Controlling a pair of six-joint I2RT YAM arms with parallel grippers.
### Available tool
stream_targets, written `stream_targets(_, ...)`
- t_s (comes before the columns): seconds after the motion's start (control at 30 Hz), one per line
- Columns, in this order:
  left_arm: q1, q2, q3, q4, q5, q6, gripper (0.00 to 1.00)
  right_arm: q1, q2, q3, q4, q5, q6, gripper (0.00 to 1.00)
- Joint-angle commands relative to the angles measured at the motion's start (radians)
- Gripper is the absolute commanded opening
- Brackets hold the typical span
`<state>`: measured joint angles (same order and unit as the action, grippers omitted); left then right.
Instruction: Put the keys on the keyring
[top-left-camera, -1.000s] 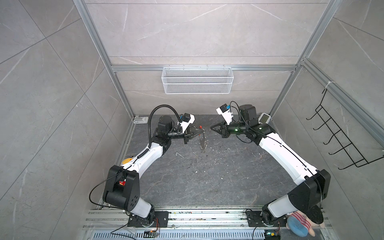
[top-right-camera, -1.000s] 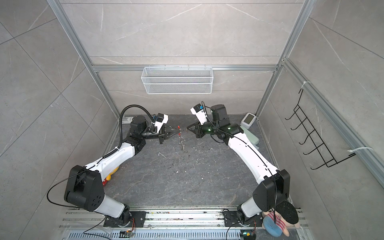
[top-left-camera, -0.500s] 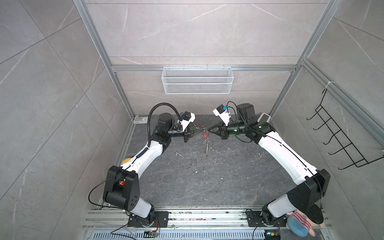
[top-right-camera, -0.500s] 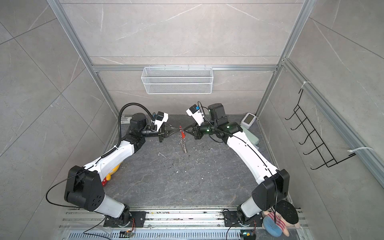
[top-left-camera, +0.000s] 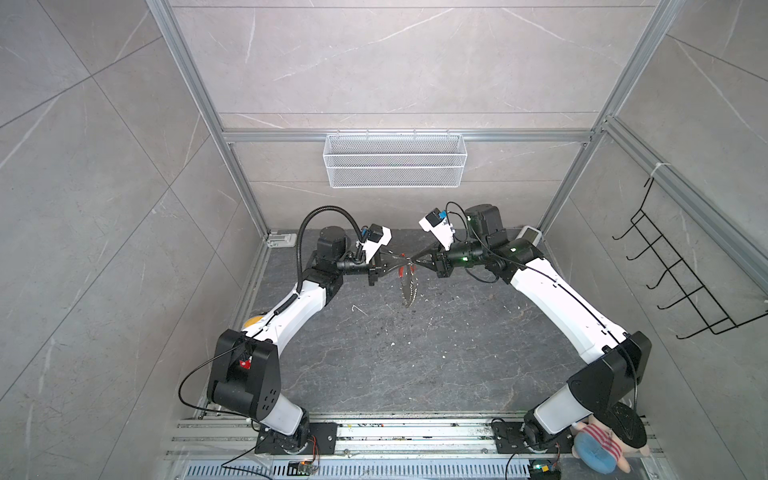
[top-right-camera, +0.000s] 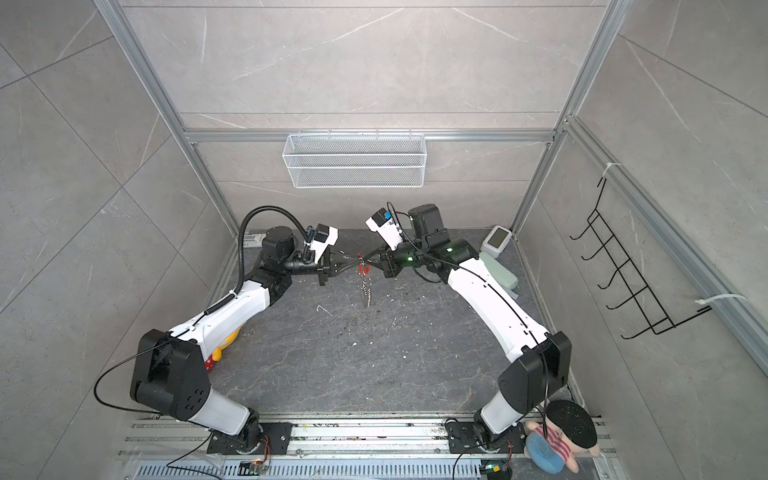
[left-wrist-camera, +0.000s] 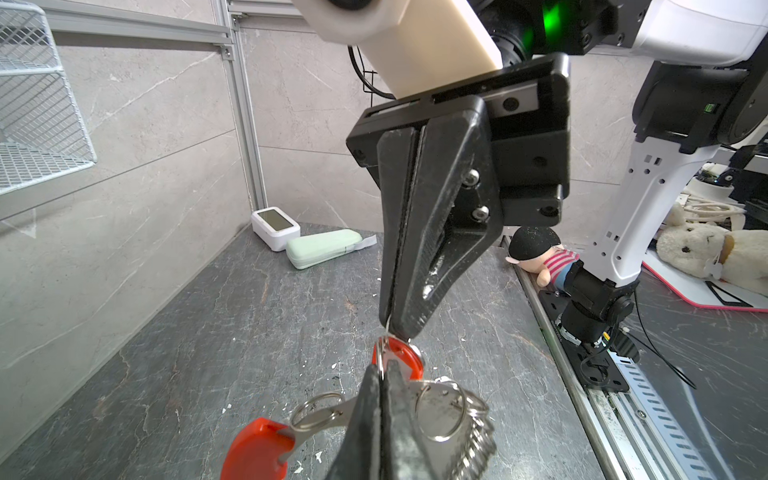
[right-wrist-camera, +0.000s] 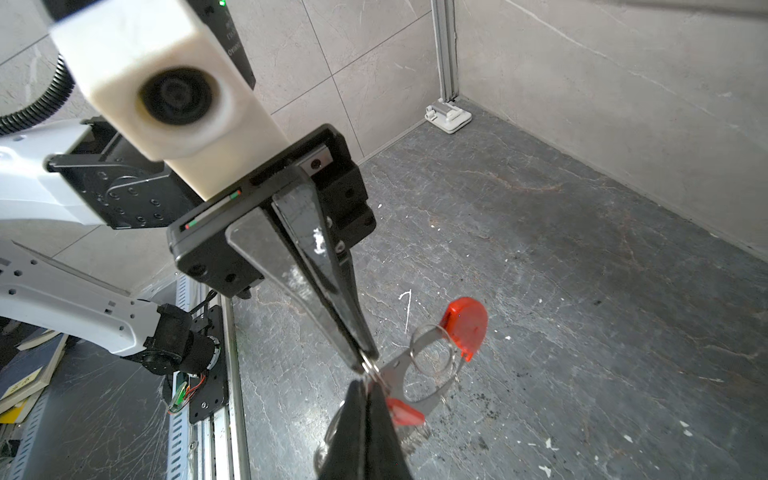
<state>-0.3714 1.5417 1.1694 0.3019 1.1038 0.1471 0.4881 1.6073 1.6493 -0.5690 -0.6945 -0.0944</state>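
Both grippers meet tip to tip in mid-air over the back of the floor. My left gripper is shut on the keyring, a grey hoop fringed with silver loops that hangs edge-on below it. The keys, silver with red plastic heads, dangle from rings beside the fingers. My right gripper is shut, and the wire of a small silver ring runs from between its tips to the left fingers. A second red head sits just behind that ring.
A white wire basket hangs on the back wall. A white device and a pale green case lie at the back right. A black hook rack is on the right wall. White crumbs dot the floor.
My right gripper has moved left until its tips meet the left gripper's at the hanging bunch. The left gripper, still holding the bunch, has stayed in place.
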Motion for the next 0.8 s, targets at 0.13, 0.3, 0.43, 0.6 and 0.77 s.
stream_targets(0.13,-0.004,-0.009,0.044,0.014,0.045,0.035,0.0,0.015,0.024,0.048,-0.032,0.03,-0.028,0.0)
stream_targets(0.3,-0.004,-0.011,0.042,0.014,0.047,0.034,0.0,0.018,0.034,0.054,-0.043,0.045,-0.031,0.0)
stream_targets(0.43,-0.004,-0.017,0.041,0.014,0.049,0.038,0.0,0.018,0.036,0.045,-0.042,0.073,-0.032,0.0)
stream_targets(0.6,-0.004,-0.025,0.036,0.014,0.054,0.041,0.0,0.017,0.028,0.024,-0.022,0.114,-0.022,0.0)
stream_targets(0.77,-0.003,-0.037,0.027,0.025,0.057,0.04,0.0,0.009,0.032,0.013,-0.016,0.126,-0.009,0.0)
